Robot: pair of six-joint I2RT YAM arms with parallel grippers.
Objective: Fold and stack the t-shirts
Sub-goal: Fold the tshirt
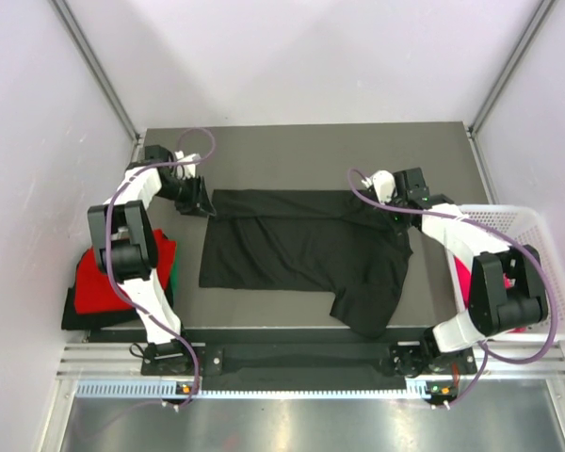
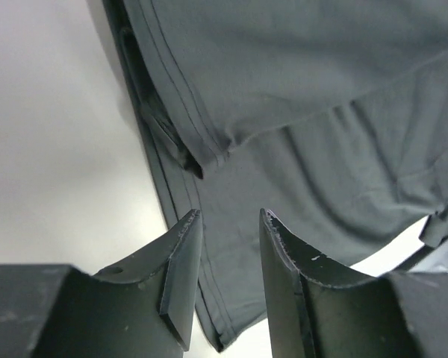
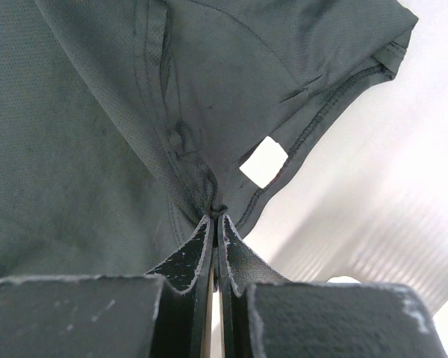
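shirt: black soft-cloth short-sleeved t-shirt (image 1: 301,250) lies spread mid grey table (image 1: 311,141), toward the near edge | right gripper (image 3: 215,216): clamped on its edge | left gripper (image 2: 228,216): jaws partly apart, empty, at its far-left corner | you: take that hem squarely, then fold evenly.

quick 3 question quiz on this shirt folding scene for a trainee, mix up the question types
1. True or false: the left gripper is clamped on the black t-shirt.
2. Which gripper pinches the cloth close to the white neck label? A) the left gripper B) the right gripper C) neither
3. Fill in: the white basket stands beside the ___ arm.

Key: 1 false, its jaws stand apart with nothing between them. 2 B. 3 right.
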